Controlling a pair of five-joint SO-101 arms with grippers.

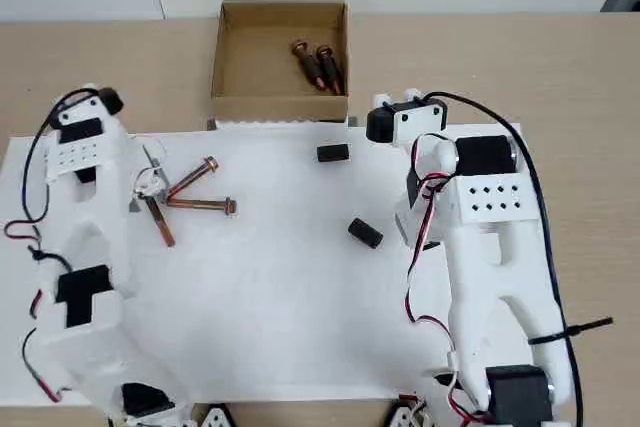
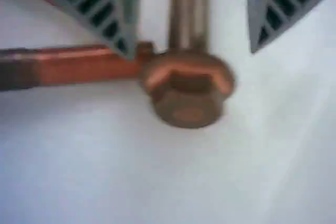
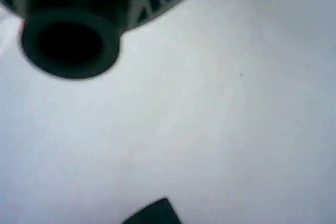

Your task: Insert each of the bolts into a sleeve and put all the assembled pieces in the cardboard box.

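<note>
Bolt (image 2: 186, 90) sits between left pincer's (image 2: 191, 45) spread fingers (image 2: 100, 3); right pincer (image 3: 79, 9) clasps sleeve (image 3: 71, 45).

Wooden table (image 1: 560, 57), seen from above. A white sheet (image 1: 270, 317) covers most of its near part; a cardboard box (image 1: 228, 57) stands on the bare wood at the sheet's far edge. On the sheet lie three copper-coloured bolts (image 1: 200, 205), clustered with shanks fanning out, and two black sleeves (image 1: 333, 153), well apart from the bolts.
</note>
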